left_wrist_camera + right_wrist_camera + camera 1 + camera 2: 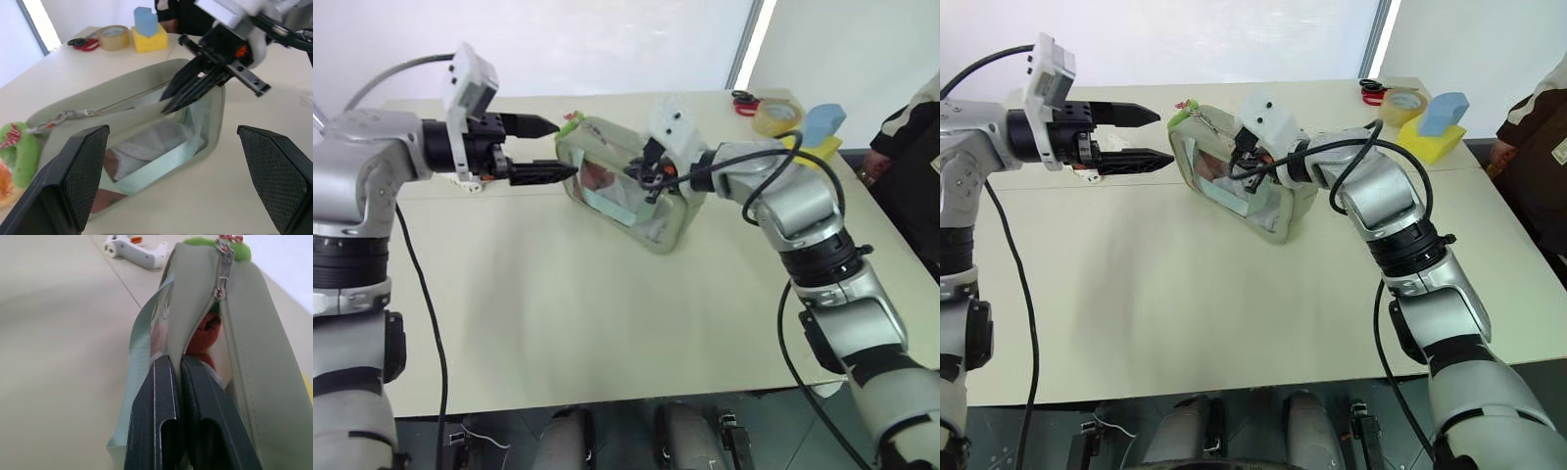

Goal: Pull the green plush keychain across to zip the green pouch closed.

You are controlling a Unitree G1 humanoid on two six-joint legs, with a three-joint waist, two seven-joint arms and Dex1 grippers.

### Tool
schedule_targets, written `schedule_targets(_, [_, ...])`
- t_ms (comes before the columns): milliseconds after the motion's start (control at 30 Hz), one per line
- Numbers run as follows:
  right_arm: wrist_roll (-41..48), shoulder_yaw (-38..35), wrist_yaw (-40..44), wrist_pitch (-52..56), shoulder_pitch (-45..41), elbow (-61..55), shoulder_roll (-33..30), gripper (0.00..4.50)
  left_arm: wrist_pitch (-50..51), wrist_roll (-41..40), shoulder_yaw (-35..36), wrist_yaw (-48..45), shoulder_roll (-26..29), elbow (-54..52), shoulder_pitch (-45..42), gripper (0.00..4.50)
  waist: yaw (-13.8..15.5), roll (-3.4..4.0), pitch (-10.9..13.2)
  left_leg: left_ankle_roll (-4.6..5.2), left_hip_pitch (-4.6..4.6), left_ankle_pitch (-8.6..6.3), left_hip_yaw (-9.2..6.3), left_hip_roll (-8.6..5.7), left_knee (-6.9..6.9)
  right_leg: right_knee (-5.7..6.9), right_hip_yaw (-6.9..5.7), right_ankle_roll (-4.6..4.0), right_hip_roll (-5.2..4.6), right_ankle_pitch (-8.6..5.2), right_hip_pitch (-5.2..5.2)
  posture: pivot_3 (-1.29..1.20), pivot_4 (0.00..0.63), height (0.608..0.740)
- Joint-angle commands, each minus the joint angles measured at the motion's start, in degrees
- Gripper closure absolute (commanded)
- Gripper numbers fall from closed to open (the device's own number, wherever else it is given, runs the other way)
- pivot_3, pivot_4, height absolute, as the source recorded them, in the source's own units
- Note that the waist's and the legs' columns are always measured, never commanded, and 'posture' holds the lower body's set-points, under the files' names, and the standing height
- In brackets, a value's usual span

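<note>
- The green pouch (631,196) is stood on edge, long axis slanting from the far-left green plush keychain (570,121) end towards near-right; zipper mostly undone; a red item is seen inside
- The right gripper (178,382) is pinched shut on the pouch's top edge; the left gripper (548,149) is held wide apart, empty

Green pouch (636,201): pale sage-green, soft, rectangular, with a clear front window and a light teal strap across that face. It stands on its lower edge on the worktop (607,313), zipper edge uppermost, set at an angle. The zipper is open along most of its length, and a red-orange item shows through the gap. Green plush keychain (19,152): small, bright lime-green and fuzzy with red marks, clipped by a metal link to the zipper pull at the pouch's far-left end.
</note>
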Motion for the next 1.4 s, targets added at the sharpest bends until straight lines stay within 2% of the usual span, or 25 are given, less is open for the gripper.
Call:
schedule_targets(33, [-2.4,-1.7,6.5,-13.7,-2.1,0.4,-2.2,4.46,0.0,-1.2,4.6,0.4,3.1,1.9,-3.4,0.00,-0.2,0.00,0.0,0.00,0.01,0.00,0.00,0.00,-0.01,0.00,0.00,0.00,0.00,0.00,-0.01,0.00,0.150,0.740])
schedule_targets(100, [-1.3,-2.7,11.6,-17.7,-0.2,2.6,-3.6,4.46,0.2,-1.4,4.9,0.2,3.9,1.1,-2.4,0.00,-0.1,0.00,0.0,0.00,0.04,0.00,0.00,0.01,-0.05,0.00,0.01,0.00,0.00,0.00,-0.01,0.00,0.150,0.740])
schedule_targets(267, [-0.6,-3.7,17.1,-21.6,3.2,4.5,-4.3,4.46,2.0,-3.5,5.5,1.3,3.1,-3.4,-0.3,0.00,0.3,0.00,0.0,-0.01,0.04,0.00,0.00,0.02,0.04,0.01,-0.01,0.00,-0.03,0.00,0.10,0.00,0.150,0.740])
schedule_targets(567, [2.0,-4.5,22.5,-17.7,6.8,-1.0,-4.1,4.46,3.2,-5.4,4.9,0.8,3.6,-4.9,0.8,0.00,0.1,0.00,0.0,-0.01,0.07,0.01,-0.13,0.02,0.03,0.02,0.00,0.00,-0.04,0.00,0.10,0.00,0.150,0.740])
schedule_targets(667, [2.7,-5.4,22.5,-14.5,7.2,-2.3,-4.2,3.46,2.5,-4.9,3.9,-0.5,4.2,-4.9,1.6,0.00,0.1,0.00,0.0,-0.01,0.07,0.01,-0.13,0.02,0.03,0.02,0.00,0.00,-0.04,0.00,0.10,0.00,0.150,0.740])
schedule_targets(800, [4.5,-8.9,21.6,-8.6,6.4,-8.2,-7.0,1.54,0.2,-2.8,3.3,-2.0,6.3,-0.9,1.9,0.00,0.2,0.00,0.0,-0.01,0.07,0.01,-0.11,0.02,0.03,0.02,0.00,0.00,-0.03,0.00,0.10,0.00,0.150,0.740])
schedule_targets(933, [7.6,-13.5,20.4,-2.5,6.6,-14.7,-10.9,1.54,-3.3,0.1,3.2,-4.2,10.0,5.6,3.0,0.00,0.2,0.01,0.0,-0.01,0.04,0.00,-0.10,0.01,0.01,0.01,-0.01,0.00,-0.03,0.00,0.05,0.00,0.150,0.740])
schedule_targets(1067, [10.0,-15.7,19.7,2.1,10.6,-20.6,-14.9,1.54,-6.2,2.1,3.1,-5.8,12.1,10.9,3.6,0.00,0.4,0.00,0.0,0.00,0.07,0.00,0.02,0.01,0.01,0.01,-0.02,0.00,-0.02,0.00,0.07,0.00,0.150,0.740])
schedule_targets(1400, [6.8,-11.5,16.5,-2.0,16.1,-20.0,-12.8,1.54,-7.3,4.3,0.6,-10.4,12.7,11.7,4.9,0.00,0.5,0.00,0.0,0.00,0.05,0.00,0.03,0.00,0.01,-0.02,-0.01,0.00,-0.02,0.00,0.09,0.00,0.150,0.740])
